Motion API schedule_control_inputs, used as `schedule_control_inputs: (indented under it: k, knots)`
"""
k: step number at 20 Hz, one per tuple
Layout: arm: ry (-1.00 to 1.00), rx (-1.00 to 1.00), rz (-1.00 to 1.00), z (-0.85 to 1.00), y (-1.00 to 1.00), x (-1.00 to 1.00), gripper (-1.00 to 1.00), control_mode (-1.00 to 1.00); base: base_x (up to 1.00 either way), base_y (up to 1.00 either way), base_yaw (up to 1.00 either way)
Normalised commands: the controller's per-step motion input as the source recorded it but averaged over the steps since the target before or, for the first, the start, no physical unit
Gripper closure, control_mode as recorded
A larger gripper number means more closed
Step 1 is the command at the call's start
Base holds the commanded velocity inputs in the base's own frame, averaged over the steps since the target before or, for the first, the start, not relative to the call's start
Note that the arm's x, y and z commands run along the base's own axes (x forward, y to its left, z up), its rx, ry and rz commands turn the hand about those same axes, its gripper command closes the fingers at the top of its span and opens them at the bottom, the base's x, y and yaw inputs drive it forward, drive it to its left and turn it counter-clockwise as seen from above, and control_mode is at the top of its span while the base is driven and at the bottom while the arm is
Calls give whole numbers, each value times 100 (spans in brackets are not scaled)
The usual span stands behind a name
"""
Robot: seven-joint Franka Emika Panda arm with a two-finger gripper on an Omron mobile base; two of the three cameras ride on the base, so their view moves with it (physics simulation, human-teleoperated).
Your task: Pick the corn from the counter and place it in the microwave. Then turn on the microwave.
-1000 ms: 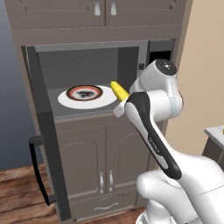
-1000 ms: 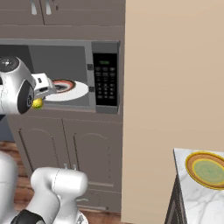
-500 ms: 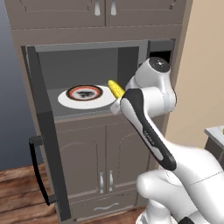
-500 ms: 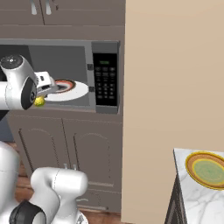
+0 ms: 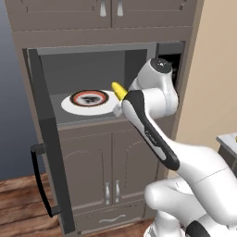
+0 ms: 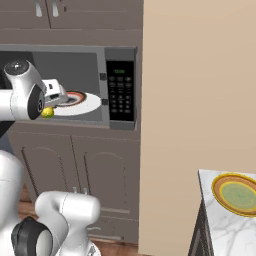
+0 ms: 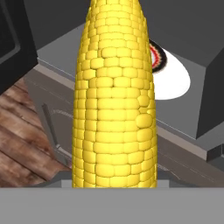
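The yellow corn (image 7: 114, 100) lies tipped over between my fingers, with my gripper (image 5: 121, 100) shut on it. It hangs at the front right of the open microwave (image 5: 88, 69), just over the near edge of the white plate (image 5: 74, 107). A dark-rimmed dish (image 5: 89, 97) sits on that plate. From the right, the corn (image 6: 47, 112) shows below my hand, left of the plate (image 6: 92, 106) and the black keypad (image 6: 120, 90). The corn covers my fingertips in the hand view, with the plate (image 7: 175, 83) behind it.
The microwave door (image 5: 46, 152) hangs open to the left, its black bar handle (image 5: 39, 185) sticking out. Brown cabinet doors (image 5: 106, 157) lie below. A beige wall (image 6: 195, 100) rises on the right, and a counter corner (image 6: 225, 225) carries a yellow-green dish (image 6: 237, 192).
The arm has shifted a little, carrying the corn slightly up and in toward the microwave opening. The grip on the corn is the same.
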Motion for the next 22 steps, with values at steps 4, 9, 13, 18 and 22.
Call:
schedule_control_inputs:
  k: [4, 9, 13, 18, 22]
  knots:
    - [-2, 0, -2, -4, 12, 7, 100, -100, 0, 0, 0]
    - [-1, 0, -4, 0, 17, 15, 100, -100, 0, 0, 0]
    - [-5, 0, -6, 0, 13, 13, 100, -100, 0, 0, 0]
    - [-5, -1, -6, 0, 12, 14, 100, -100, 0, 0, 0]
    - [-4, -1, -6, 0, 12, 16, 100, -100, 0, 0, 0]
